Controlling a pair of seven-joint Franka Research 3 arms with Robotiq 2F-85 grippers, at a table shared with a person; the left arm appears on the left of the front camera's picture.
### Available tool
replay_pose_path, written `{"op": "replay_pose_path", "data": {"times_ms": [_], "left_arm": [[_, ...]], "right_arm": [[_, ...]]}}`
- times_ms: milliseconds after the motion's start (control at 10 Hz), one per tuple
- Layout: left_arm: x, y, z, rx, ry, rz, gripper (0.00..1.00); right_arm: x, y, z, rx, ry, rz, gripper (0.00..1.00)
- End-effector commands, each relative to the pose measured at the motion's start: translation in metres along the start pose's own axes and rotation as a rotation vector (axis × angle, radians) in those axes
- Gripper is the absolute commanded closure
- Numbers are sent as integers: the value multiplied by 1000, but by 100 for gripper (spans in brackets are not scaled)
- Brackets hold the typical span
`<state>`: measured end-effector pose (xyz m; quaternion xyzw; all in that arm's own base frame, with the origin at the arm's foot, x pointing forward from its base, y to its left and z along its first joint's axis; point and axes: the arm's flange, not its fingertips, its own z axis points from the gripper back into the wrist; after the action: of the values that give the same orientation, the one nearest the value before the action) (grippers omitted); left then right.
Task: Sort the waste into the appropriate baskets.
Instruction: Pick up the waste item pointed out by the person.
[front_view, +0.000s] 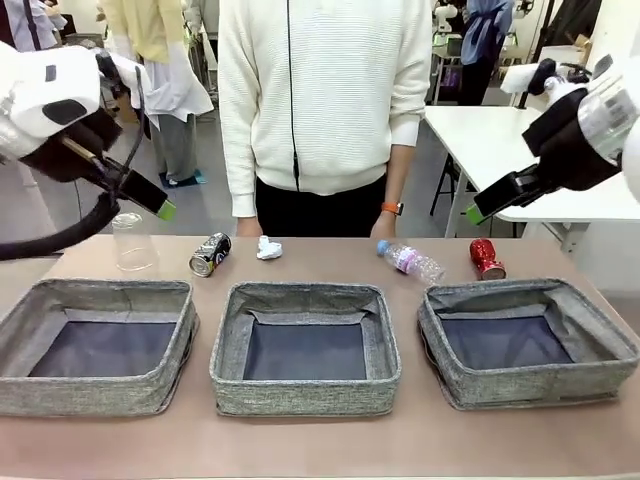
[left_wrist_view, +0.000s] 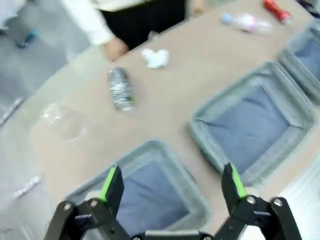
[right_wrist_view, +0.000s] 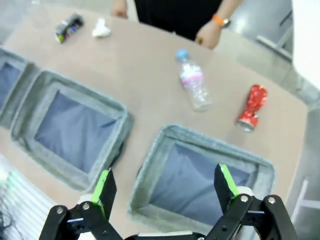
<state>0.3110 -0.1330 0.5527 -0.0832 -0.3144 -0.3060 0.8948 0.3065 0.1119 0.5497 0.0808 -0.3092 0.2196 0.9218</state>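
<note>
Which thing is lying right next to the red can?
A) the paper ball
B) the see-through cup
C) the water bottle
C: the water bottle lies just beside the red can, while the paper ball and the cup sit much farther off to the left.

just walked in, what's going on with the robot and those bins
Two robot arms are set to sort waste into three grey baskets, but nothing is handled yet. The left gripper and right gripper hover open above the table, holding nothing. The clear cup, black-silver can, paper ball, bottle and red can sit in a row beyond the baskets, in front of a standing person.
</note>
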Motion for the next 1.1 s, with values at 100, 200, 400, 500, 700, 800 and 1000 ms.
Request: {"op": "replay_pose_path", "data": {"times_ms": [100, 200, 400, 500, 700, 800, 1000], "left_arm": [[-39, 80, 18, -717, -43, 153, 0], [-69, 117, 25, -856, -126, 260, 0], [-136, 171, 47, -923, -275, 477, 0], [-181, 197, 54, -932, -346, 578, 0], [-248, 216, 46, -944, -497, 771, 0], [-260, 212, 34, -883, -410, 873, 0], [-247, 214, 69, -965, -455, 652, 0]], "right_arm": [[-29, -63, 25, 508, 39, -260, 0], [-47, -100, 34, 668, 74, -489, 0], [-112, -183, 46, 856, -51, -739, 0], [-154, -235, 45, 956, -124, -913, 0], [-214, -297, 31, 987, -248, -1163, 0], [-230, -309, 19, 925, -321, -1249, 0], [-228, -266, 56, 901, -136, -874, 0]]}}
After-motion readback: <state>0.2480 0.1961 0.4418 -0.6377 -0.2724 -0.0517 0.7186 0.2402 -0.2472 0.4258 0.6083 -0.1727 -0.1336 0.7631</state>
